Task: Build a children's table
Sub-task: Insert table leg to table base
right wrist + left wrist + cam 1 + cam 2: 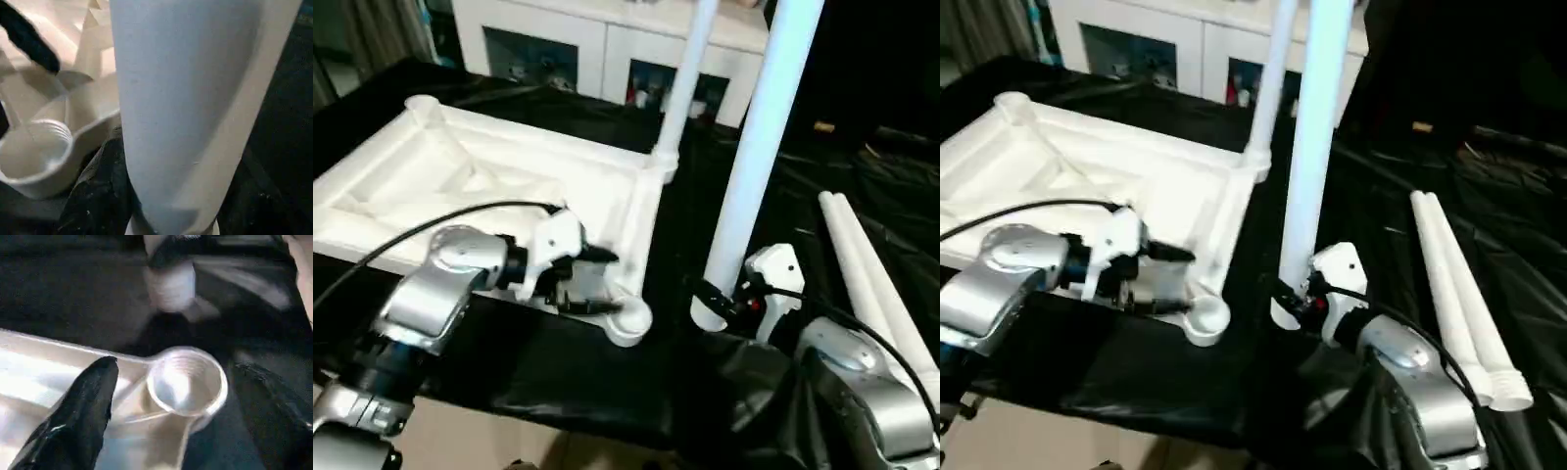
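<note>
Right claw point(710, 294) clamped on upright leg point(754, 157), left claw point(592, 281) spread beside corner socket point(628, 320), spare legs point(1459, 299) nearby

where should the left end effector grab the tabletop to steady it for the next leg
Grip the rim wall of the tabletop just behind the empty near corner socket, coming from the robot's left. The wall is thin and upright, and this keeps the socket mouth free.

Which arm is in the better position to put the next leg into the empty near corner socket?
Right. The right pincer holds a leg upright beside the empty socket. The left pincer stands open at that socket's corner of the table top and holds no leg.
</note>
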`<state>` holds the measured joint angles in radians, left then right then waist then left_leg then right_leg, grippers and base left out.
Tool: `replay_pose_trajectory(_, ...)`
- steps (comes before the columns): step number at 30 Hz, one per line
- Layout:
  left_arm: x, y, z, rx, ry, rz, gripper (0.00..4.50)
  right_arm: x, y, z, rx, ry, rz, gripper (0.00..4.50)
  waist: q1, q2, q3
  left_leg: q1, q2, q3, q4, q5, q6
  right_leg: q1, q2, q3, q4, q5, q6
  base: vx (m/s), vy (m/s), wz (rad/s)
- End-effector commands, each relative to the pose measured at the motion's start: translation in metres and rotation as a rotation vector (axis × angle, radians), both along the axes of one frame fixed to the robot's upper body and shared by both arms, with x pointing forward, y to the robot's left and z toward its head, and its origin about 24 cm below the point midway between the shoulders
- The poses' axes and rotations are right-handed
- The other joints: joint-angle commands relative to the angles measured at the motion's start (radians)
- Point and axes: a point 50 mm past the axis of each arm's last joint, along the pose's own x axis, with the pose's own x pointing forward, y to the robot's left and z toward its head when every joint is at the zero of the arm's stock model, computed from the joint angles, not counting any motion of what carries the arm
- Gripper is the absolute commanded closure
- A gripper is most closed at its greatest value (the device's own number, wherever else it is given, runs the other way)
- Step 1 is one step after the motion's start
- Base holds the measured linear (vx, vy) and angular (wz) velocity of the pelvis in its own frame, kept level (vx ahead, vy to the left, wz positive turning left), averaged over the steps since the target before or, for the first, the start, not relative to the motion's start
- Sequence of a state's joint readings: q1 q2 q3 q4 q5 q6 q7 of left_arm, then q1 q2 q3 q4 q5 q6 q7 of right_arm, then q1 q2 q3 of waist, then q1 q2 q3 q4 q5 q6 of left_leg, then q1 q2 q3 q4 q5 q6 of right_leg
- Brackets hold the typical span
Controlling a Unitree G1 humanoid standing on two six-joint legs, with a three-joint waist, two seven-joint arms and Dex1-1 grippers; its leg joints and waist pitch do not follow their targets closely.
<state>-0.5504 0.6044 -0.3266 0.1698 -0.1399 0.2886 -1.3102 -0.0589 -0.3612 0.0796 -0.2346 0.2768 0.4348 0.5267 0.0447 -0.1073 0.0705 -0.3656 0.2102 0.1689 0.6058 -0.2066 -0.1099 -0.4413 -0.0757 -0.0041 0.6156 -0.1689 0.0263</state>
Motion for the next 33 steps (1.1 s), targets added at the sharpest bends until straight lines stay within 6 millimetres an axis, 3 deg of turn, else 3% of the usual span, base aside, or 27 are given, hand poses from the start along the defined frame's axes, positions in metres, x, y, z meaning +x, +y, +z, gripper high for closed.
replay_pose_trajectory(1, 0.001, 0.003, 0.002, 0.050, 0.004, -0.025, 0.08, -0.001, -0.009, 0.006, 0.001, -0.017, -0.017, 2.65, 0.008, 0.024, -0.071, 0.003, -0.005, 0.016, -0.071, -0.045, 0.035, 0.069, -0.027, 0.021, -0.040, -0.002, -0.201, 0.000, 0.000, 0.00)
replay_pose_trajectory(2, 0.001, 0.003, 0.002, 0.050, 0.004, -0.025, 0.04, -0.001, -0.009, 0.006, 0.001, -0.017, -0.017, 2.65, 0.007, 0.019, -0.071, 0.004, -0.004, 0.018, -0.072, -0.051, 0.035, 0.069, -0.026, 0.020, -0.043, -0.006, -0.203, 0.000, 0.000, 0.00)
replay_pose_trajectory(4, 0.002, 0.004, 0.004, 0.058, -0.010, -0.024, 0.04, -0.002, -0.010, 0.006, -0.005, -0.015, -0.019, 2.65, 0.010, 0.023, -0.069, 0.007, -0.002, 0.018, -0.075, -0.071, 0.029, 0.069, -0.026, 0.019, -0.045, -0.026, -0.213, 0.000, 0.000, 0.00)
replay_pose_trajectory(5, 0.004, 0.011, 0.006, 0.085, -0.032, -0.025, 0.04, -0.005, -0.011, 0.006, -0.008, -0.013, -0.018, 2.65, 0.010, 0.035, -0.063, 0.009, 0.001, 0.017, -0.079, -0.101, 0.015, 0.066, -0.024, 0.016, -0.047, -0.054, -0.217, 0.000, 0.000, 0.00)
replay_pose_trajectory(7, 0.006, 0.016, 0.007, 0.111, -0.051, -0.017, 0.04, -0.007, -0.012, 0.007, -0.007, -0.012, -0.017, 2.65, 0.011, 0.033, -0.061, 0.012, 0.000, 0.016, -0.081, -0.131, 0.006, 0.068, -0.022, 0.016, -0.049, -0.078, -0.210, 0.000, 0.000, 0.00)
replay_pose_trajectory(8, 0.006, 0.017, 0.008, 0.114, -0.052, -0.015, 0.31, -0.007, -0.012, 0.007, -0.007, -0.011, -0.018, 2.65, 0.011, 0.032, -0.061, 0.012, 0.001, 0.015, -0.082, -0.140, 0.004, 0.068, -0.022, 0.015, -0.050, -0.090, -0.206, 0.000, 0.000, 0.00)
replay_pose_trajectory(12, 0.004, 0.026, 0.009, 0.147, -0.050, 0.000, 0.59, -0.010, -0.012, 0.005, -0.004, -0.004, -0.022, 2.65, 0.013, 0.037, -0.055, 0.015, 0.004, 0.012, -0.088, -0.200, -0.019, 0.063, -0.026, 0.016, -0.057, -0.182, -0.195, 0.000, 0.000, 0.00)
replay_pose_trajectory(17, 0.002, 0.035, 0.007, 0.192, -0.035, -0.004, 0.99, -0.013, -0.011, 0.004, 0.001, 0.005, -0.022, 2.65, 0.014, 0.036, -0.052, 0.015, 0.004, 0.011, -0.090, -0.217, -0.024, 0.060, -0.026, 0.016, -0.061, -0.222, -0.179, 0.000, 0.000, 0.00)
replay_pose_trajectory(18, 0.005, 0.035, 0.007, 0.192, -0.057, 0.001, 1.24, -0.013, -0.010, 0.004, 0.003, 0.009, -0.018, 2.65, 0.014, 0.036, -0.051, 0.013, 0.004, 0.011, -0.090, -0.214, -0.022, 0.060, -0.026, 0.016, -0.062, -0.219, -0.178, 0.000, 0.000, 0.00)
replay_pose_trajectory(21, 0.010, 0.034, 0.006, 0.202, -0.094, -0.005, 1.30, -0.014, -0.009, 0.003, 0.004, 0.016, -0.012, 2.65, 0.014, 0.039, -0.051, 0.013, 0.003, 0.010, -0.090, -0.208, -0.024, 0.060, -0.027, 0.015, -0.061, -0.211, -0.175, 0.000, 0.000, 0.00)
replay_pose_trajectory(25, 0.012, 0.032, 0.006, 0.202, -0.091, -0.018, 1.72, -0.015, -0.006, 0.002, 0.009, 0.020, -0.009, 2.65, 0.014, 0.038, -0.051, 0.012, 0.003, 0.010, -0.090, -0.205, -0.026, 0.061, -0.027, 0.015, -0.059, -0.201, -0.180, 0.000, 0.000, 0.00)
replay_pose_trajectory(26, 0.012, 0.032, 0.006, 0.202, -0.091, -0.019, 1.72, -0.015, -0.006, 0.002, 0.009, 0.020, -0.009, 2.65, 0.015, 0.046, -0.049, 0.011, 0.003, 0.009, -0.090, -0.202, -0.028, 0.061, -0.027, 0.016, -0.058, -0.193, -0.183, 0.000, 0.000, 0.00)
replay_pose_trajectory(33, 0.015, 0.037, -0.003, 0.264, -0.043, -0.036, 2.20, -0.019, -0.006, 0.002, 0.010, 0.027, -0.013, 2.65, 0.014, 0.046, -0.049, 0.010, 0.001, 0.010, -0.089, -0.183, -0.024, 0.065, -0.026, 0.015, -0.056, -0.153, -0.195, 0.000, 0.000, 0.00)
